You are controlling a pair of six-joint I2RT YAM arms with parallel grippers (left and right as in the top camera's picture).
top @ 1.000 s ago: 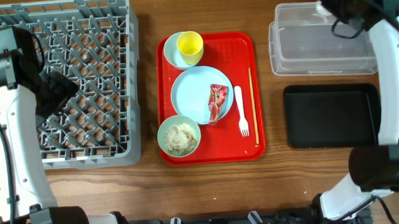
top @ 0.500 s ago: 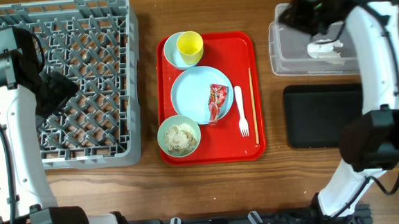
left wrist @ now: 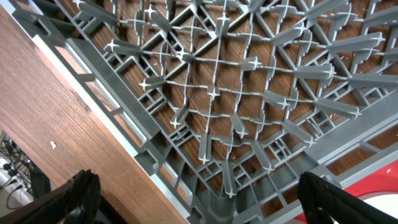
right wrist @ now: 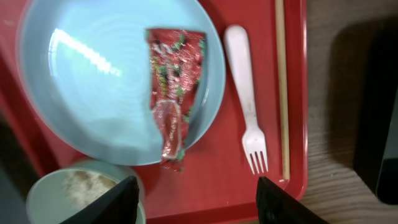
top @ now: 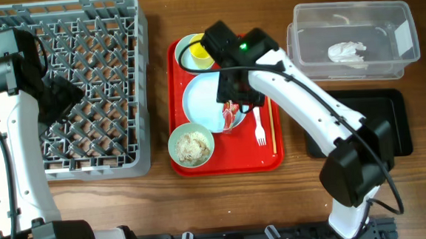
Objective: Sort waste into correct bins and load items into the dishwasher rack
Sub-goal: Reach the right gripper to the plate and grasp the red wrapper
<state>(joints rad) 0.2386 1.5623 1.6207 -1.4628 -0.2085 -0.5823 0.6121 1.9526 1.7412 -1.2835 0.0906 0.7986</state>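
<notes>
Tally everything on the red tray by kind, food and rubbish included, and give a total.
Bowls: 2 (pale blue bowl, pale green bowl)
Plates: 1 (pale blue plate)
Cups: 1 (yellow cup)
Forks: 1 (white fork)
Sticks: 1 (wooden stick)
Wrappers: 1 (red wrapper)
Food heaps: 1 (rice-like scraps)
Total: 8

Pale blue round plate (right wrist: 106, 81) on red plastic serving tray (right wrist: 217, 180), crumpled red wrapper (right wrist: 171, 93) lying over its rim. White plastic fork (right wrist: 245, 102) beside it; thin wooden stick (right wrist: 281, 87) alongside. Pale green bowl (right wrist: 53, 199) of rice scraps (right wrist: 87, 183), lower left.
</notes>
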